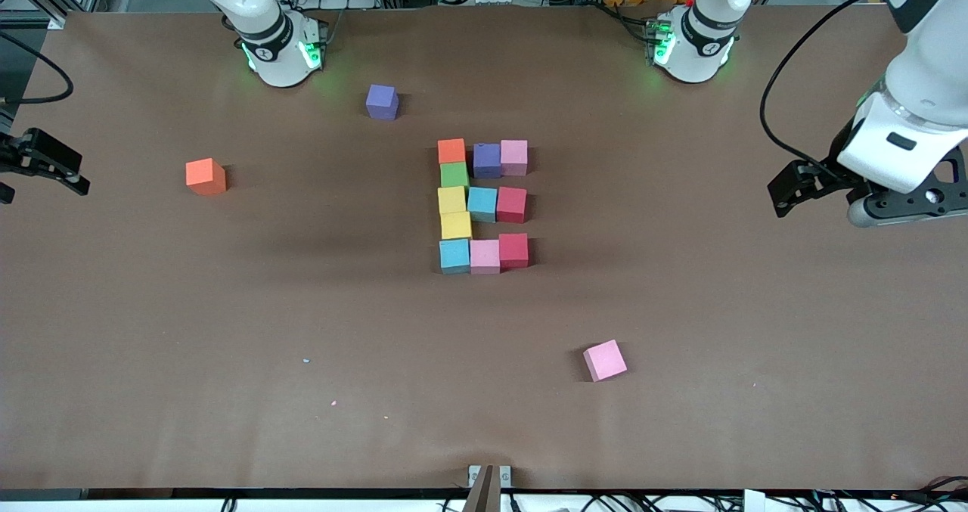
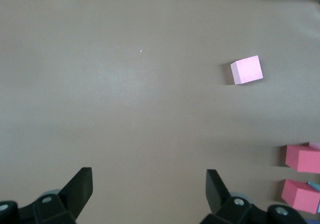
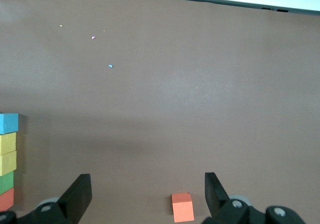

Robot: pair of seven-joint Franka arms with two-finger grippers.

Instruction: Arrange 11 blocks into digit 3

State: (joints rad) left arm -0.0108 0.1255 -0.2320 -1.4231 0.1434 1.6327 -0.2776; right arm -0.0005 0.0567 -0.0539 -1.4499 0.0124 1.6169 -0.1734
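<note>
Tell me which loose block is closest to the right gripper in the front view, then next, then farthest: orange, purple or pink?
From the right gripper:
1. Loose orange block, toward the right arm's end.
2. Loose purple block, near the right arm's base.
3. Loose pink block, nearest the front camera.

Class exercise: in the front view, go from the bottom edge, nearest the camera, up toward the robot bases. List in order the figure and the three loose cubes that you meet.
loose pink cube → figure of touching cubes → loose orange cube, level with the figure's upper rows, toward the right arm's end → loose purple cube, nearest the bases.
</note>
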